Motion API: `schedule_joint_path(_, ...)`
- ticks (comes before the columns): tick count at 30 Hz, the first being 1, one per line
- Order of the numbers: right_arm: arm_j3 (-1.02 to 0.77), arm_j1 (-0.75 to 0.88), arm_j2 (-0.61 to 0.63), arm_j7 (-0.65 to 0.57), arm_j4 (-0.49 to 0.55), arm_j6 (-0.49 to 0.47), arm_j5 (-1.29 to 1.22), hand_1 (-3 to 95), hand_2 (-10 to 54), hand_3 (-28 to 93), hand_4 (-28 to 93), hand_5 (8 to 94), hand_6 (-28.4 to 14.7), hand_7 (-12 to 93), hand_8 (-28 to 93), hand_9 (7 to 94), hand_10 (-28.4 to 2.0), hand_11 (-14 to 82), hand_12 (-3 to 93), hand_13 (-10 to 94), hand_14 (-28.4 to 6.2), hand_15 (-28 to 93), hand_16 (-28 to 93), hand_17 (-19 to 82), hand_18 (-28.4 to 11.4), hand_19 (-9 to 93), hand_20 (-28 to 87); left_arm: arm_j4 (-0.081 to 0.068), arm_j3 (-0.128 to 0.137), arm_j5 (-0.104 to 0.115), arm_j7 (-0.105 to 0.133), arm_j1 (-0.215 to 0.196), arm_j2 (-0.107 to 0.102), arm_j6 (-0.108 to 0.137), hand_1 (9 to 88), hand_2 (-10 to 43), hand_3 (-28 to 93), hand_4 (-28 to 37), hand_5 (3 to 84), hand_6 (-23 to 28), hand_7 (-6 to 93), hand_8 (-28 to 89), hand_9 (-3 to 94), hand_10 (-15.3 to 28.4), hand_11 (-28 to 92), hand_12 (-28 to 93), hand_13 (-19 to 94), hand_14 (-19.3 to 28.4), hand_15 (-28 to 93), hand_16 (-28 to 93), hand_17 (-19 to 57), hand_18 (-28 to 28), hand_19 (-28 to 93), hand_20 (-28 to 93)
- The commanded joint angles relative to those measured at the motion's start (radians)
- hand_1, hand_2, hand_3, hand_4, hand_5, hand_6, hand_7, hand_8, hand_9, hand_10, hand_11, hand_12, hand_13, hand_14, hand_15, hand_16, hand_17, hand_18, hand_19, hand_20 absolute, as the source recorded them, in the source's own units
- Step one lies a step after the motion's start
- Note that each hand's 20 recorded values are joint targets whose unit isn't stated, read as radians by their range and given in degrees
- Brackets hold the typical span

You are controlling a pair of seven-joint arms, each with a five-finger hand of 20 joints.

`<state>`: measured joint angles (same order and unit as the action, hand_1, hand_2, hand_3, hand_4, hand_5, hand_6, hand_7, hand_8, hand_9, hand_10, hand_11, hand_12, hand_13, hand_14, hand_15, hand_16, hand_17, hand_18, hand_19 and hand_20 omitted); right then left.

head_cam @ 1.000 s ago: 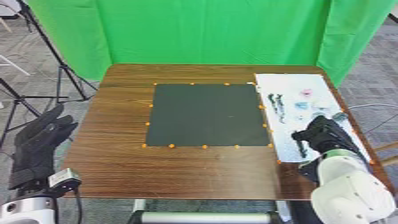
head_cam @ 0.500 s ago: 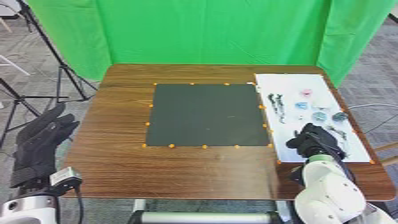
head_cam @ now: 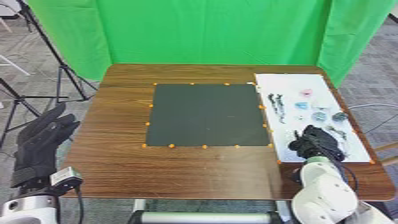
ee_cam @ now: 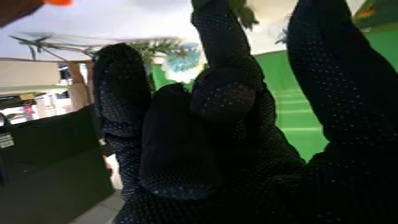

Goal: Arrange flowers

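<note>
Flower heads lie spread along the right side of the wooden table (head_cam: 107, 130), on a white mat (head_cam: 289, 82): a pink one (head_cam: 306, 93) towards the far end, a pale blue one (head_cam: 302, 105) nearer, then a grey-blue one (head_cam: 319, 116) beside a darker one (head_cam: 339, 116). Slim green sprigs (head_cam: 276, 107) lie lengthwise by the mat's left edge, and another sprig (head_cam: 337, 132) lies near right. Set out apart like this, each piece can be reached without dragging its neighbour, which is presumably the purpose.

The right hand (head_cam: 315, 144) is over the near part of the white mat. Its fingers are curled in, so it is closed; no stem can be made out in its grasp. That low position suits choosing a first piece, and arranging looks barely begun. The left hand (head_cam: 40, 135) waits beyond the table's left edge, fingers relaxed and holding nothing, probably to leave the working side free.

The dark mat (head_cam: 195, 115) at the middle, ringed by orange markers (head_cam: 171, 146), seems meant as the arranging area. The next move likely calls for a careful pinch on one stem; thin, flat-lying stems could slip from gloved fingers, or leaves could snag a neighbouring piece.
</note>
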<state>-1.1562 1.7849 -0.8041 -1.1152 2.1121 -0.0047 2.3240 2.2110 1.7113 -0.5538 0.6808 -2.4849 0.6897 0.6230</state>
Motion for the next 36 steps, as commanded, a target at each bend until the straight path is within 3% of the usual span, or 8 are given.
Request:
schedule_joint_path(1,0.034,-0.027,0.001,-0.034,-0.039,-0.029,0.027,39.2,-8.6,73,-20,65.8,-11.9,30,-8,78.6,-14.4,71.6,34.5,86,-8.0,87,27,54,-19.7,93,6,-0.004,-0.002,0.002,-0.004,0.001,-0.003,-0.011,25.8,3.1,81,-20.1,38.2,8.3,15.5,-11,36.2,19.6,34,7,25,26.8,61,-16,-9.0,21.8,58,1)
schedule_joint_path(13,0.091,-0.057,0.006,-0.047,-0.099,-0.046,0.049,41.4,-9.2,73,-20,66.0,-11.6,31,-8,79.0,-14.0,71.8,34.2,86,-7.7,87,26,54,-19.2,93,5,-0.002,-0.004,0.015,0.01,-0.007,-0.011,-0.005,25.7,3.1,81,-20.1,38.2,8.2,15.5,-11,36.3,19.5,34,7,25,26.7,61,-16,-9.0,21.8,58,1)
schedule_joint_path(20,0.109,-0.07,0.0,-0.042,-0.129,-0.053,0.038,44.8,-9.5,71,-23,66.1,-11.0,31,9,79.9,-13.5,72.3,33.5,87,-7.1,87,26,55,-18.5,93,3,-0.002,-0.004,0.017,0.014,-0.005,-0.013,-0.005,25.8,3.1,81,-20.1,38.2,8.2,15.6,-11,36.2,19.5,34,7,25,26.8,61,-16,-9.0,21.8,58,1)
schedule_joint_path(25,0.102,-0.063,-0.013,-0.037,-0.14,-0.053,0.01,46.8,-9.5,70,-23,67.4,-10.3,32,13,80.8,-12.9,72.4,33.3,88,-6.6,87,26,55,-18.2,93,1,0.0,-0.004,0.023,0.019,-0.011,-0.014,-0.001,25.8,3.2,81,-20.1,38.2,8.2,15.7,-11,36.2,19.5,34,7,25,26.7,61,-16,-9.0,21.8,58,1)
schedule_joint_path(33,0.082,-0.043,-0.034,-0.027,-0.15,-0.063,-0.012,48.6,-9.5,69,-23,74.9,-9.6,21,8,85.3,-11.1,69.1,31.6,90,-6.1,84,25,55,-17.7,93,-8,0.003,0.006,0.014,0.01,-0.015,-0.004,-0.002,25.9,3.2,81,-20.0,38.2,8.3,15.7,-11,36.2,19.6,34,7,25,26.8,61,-16,-9.0,21.8,58,1)
schedule_joint_path(36,0.078,-0.036,-0.043,-0.023,-0.154,-0.064,-0.017,50.1,-9.5,69,-24,77.5,-9.2,17,9,86.4,-10.6,68.1,31.7,91,-5.9,83,25,55,-17.6,93,-11,0.004,0.011,0.005,-0.005,-0.014,0.004,-0.007,25.9,3.2,81,-20.0,38.3,8.3,15.7,-11,36.2,19.6,34,7,25,26.8,61,-16,-9.0,21.8,58,1)
